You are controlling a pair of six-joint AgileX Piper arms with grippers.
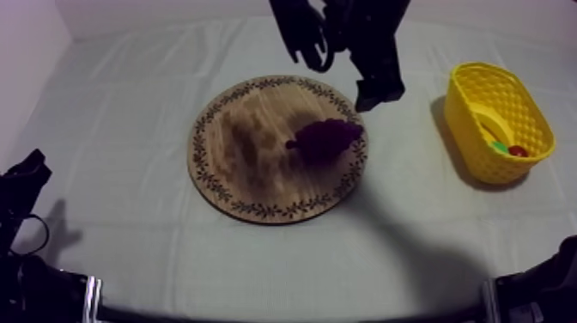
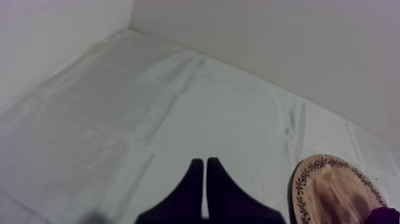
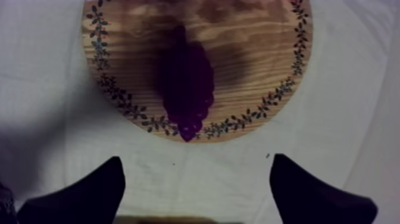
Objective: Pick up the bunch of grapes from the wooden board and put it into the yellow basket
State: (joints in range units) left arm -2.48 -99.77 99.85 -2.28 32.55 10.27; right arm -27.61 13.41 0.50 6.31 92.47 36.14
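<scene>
The bunch of grapes (image 1: 326,137) lies dark purple on the right part of the round wooden board (image 1: 249,150). My right gripper (image 1: 348,77) hangs above the board's far right rim, coming in from the upper right. In the right wrist view its fingers (image 3: 101,187) stand wide apart and open over the cloth, with the grapes (image 3: 186,89) on the board (image 3: 262,53) just ahead of them and apart from them. The yellow basket (image 1: 528,107) stands at the right. My left gripper (image 1: 26,176) rests low at the left, its fingers (image 2: 193,179) together in a narrow wedge, shut on nothing.
In the basket lie a banana (image 1: 491,120), a green fruit (image 1: 499,147) and a small red fruit (image 1: 518,151). The left wrist view catches the board's rim (image 2: 303,179) and a bit of the grapes (image 2: 387,214). Grey-white cloth surrounds the board.
</scene>
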